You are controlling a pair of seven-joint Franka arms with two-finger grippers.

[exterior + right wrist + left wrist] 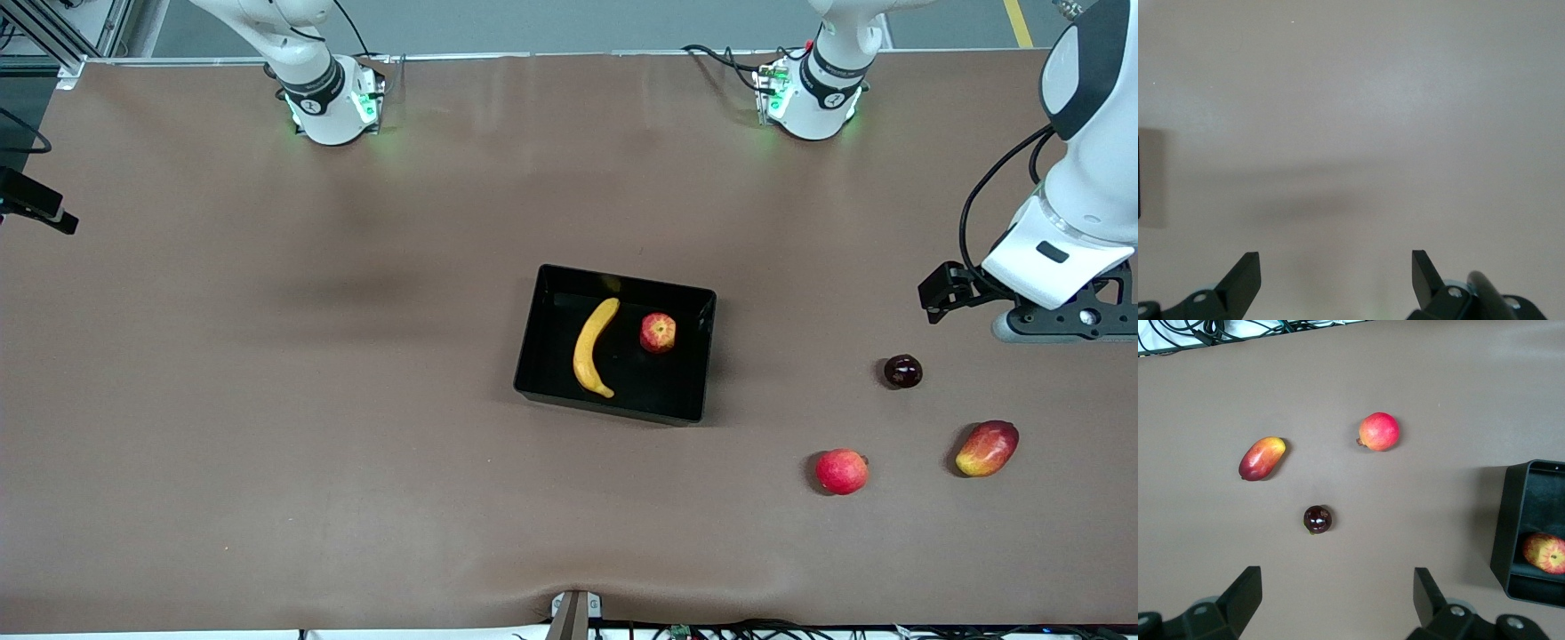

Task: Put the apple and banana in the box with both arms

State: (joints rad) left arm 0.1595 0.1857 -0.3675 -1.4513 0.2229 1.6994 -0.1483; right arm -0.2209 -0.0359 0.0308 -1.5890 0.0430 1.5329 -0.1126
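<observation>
Fruit is already where it should be, as far as I can see: the curved plain yellow banana (594, 348) and the small red apple with yellowish streaks (658, 332) both lie inside the shallow glossy black plastic box (534, 329) in the middle of the brown table (267, 400). They rest side by side on the box floor, close but not touching, the apple toward the left arm's end.

Both arms look pulled away from it. The left gripper (1337, 603) hangs with its 2 fingers spread wide and empty over bare table at the left arm's end, near 3 leftover fruits: a small dark purple round fruit (902, 371), an evenly pinkish-red round fruit (841, 471) and an oval red-yellow mango (987, 448), all well apart from the box. The right gripper (1336, 280) is also spread wide and holds nothing, over plain tabletop at the right arm's end; it is just in sight at the left edge of the front view.

To my eye, the placing is done for both items. Nothing seems left except parking the arms.
</observation>
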